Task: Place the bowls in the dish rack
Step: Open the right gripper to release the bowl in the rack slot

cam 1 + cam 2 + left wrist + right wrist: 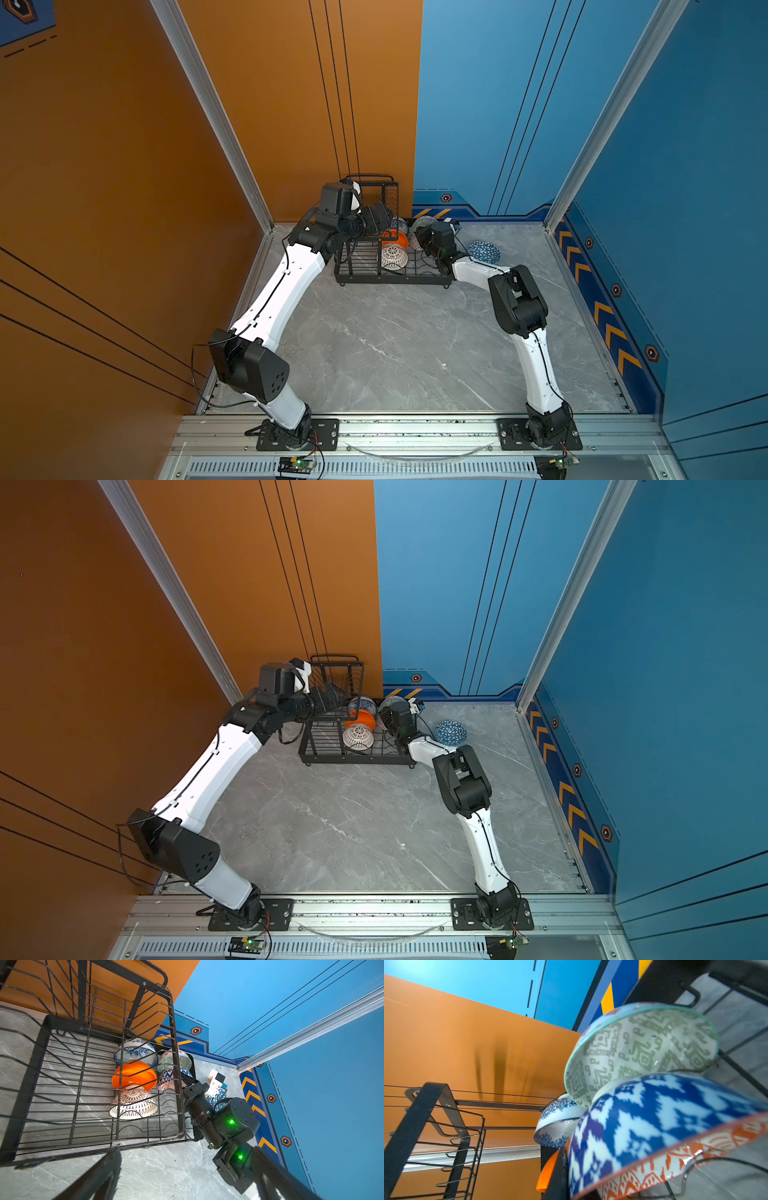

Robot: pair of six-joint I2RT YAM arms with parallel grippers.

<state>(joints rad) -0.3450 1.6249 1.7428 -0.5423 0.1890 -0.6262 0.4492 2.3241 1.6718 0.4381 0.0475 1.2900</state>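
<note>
The black wire two-tier dish rack (390, 277) (357, 759) (27, 1088) stood at the back of the grey marble table (395, 353) (353, 833). In its slotted lower tray three small round bowls stood on edge in a row. The white lattice bowl (392, 257) (358, 736) (134, 1103) was nearest the front, the plain orange bowl (395, 239) (360, 719) (134, 1074) behind it, then the blue-and-white floral bowl (400, 226) (136, 1052) (556, 1124).

Beside that row the pale green patterned bowl (420, 224) (174, 1059) (643, 1043) leaned at the back. In front of it was the orange-and-white geometric bowl (170, 1080) (643, 1126), blue and white outside.

The right tool (419, 240) (384, 721) (185, 1082) had its jaws together, pinched on that bowl's rim. The left tool (376, 222) (328, 698) (187, 1149) hung above the rack, jaws wide apart, holding nothing.

The blue-and-white triangle-patterned bowl (484, 251) (451, 731) lay dome up on the table, just right of the rack.
</note>
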